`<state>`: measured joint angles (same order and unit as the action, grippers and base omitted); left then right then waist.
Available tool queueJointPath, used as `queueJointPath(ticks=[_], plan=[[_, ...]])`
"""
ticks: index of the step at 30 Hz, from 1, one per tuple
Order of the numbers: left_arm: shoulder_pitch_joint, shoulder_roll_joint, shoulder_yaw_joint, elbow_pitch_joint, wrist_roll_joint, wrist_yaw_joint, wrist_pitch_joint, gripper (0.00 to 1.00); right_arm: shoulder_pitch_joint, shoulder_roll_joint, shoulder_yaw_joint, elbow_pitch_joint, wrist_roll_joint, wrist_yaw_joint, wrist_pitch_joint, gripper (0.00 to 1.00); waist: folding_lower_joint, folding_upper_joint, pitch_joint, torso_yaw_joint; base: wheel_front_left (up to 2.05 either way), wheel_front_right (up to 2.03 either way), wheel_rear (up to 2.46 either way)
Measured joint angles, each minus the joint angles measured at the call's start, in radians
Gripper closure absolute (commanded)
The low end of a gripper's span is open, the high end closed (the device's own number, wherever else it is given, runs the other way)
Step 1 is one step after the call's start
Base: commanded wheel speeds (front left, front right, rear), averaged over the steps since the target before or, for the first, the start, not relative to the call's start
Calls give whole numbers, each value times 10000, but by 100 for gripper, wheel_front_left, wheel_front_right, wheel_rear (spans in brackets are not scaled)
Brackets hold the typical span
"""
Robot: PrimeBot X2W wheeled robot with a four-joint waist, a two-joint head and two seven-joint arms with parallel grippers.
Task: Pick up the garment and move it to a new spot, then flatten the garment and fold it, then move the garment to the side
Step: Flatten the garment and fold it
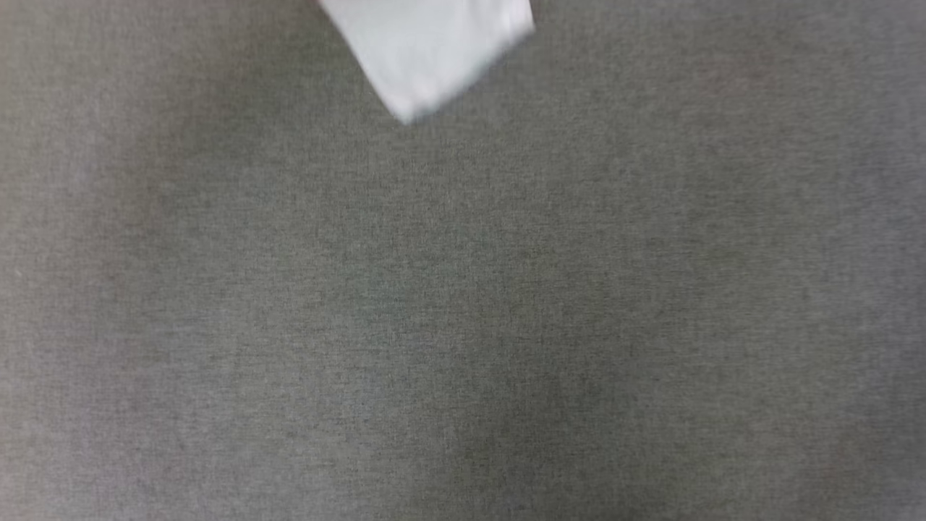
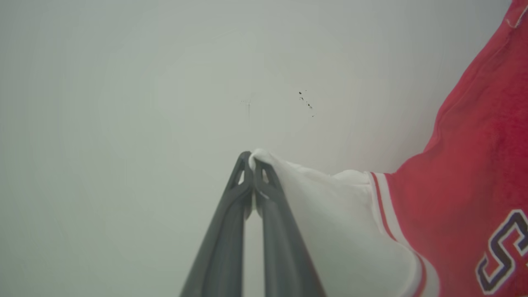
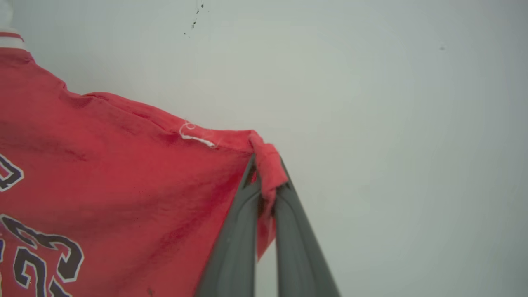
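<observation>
1. Grey cloth surface [image 1: 463, 325]: spans the head view.
2. Garment [image 2: 474, 165]: held up, stretched between both grippers, with the black print showing.
3. Left gripper [image 2: 252, 163]: fingers closed tight, pinching the white sleeve [image 2: 330, 214].
4. Right gripper [image 3: 266, 173]: fingers closed tight, pinching a bunched red edge.

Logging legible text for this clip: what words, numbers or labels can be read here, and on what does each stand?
"S": a black, white-outlined letter on the red garment, in the left wrist view, cut off at the picture's edge.
Right wrist view: more of the same black print on the garment, tilted and cut off, too partial to read.
Grey surface in the head view: no text.
</observation>
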<state>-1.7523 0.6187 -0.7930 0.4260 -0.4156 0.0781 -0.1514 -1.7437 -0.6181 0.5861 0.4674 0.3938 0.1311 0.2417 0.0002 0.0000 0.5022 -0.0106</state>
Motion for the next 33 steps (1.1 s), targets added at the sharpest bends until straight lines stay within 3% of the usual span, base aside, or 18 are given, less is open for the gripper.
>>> queueJointPath(ticks=[7,16,25,33], plan=[[-1647,-606,288,1411,-25,-320,-366,100,-1594,579,217,1172,-295,0,-370,100,0,0,468,137,0,0,0],[-1904,-1016,290,2648,-198,-692,-867,100,-2087,884,1062,2345,13,0,-1039,100,0,0,943,285,0,0,0],[-629,-1292,161,3264,-405,-1049,-1072,100,-561,895,2046,3210,662,0,-1958,100,0,0,1302,470,0,0,0],[2514,-1246,374,2282,-640,-1011,-1087,100,2007,984,2612,3170,1363,0,-3149,100,-1,0,863,453,0,0,0]])
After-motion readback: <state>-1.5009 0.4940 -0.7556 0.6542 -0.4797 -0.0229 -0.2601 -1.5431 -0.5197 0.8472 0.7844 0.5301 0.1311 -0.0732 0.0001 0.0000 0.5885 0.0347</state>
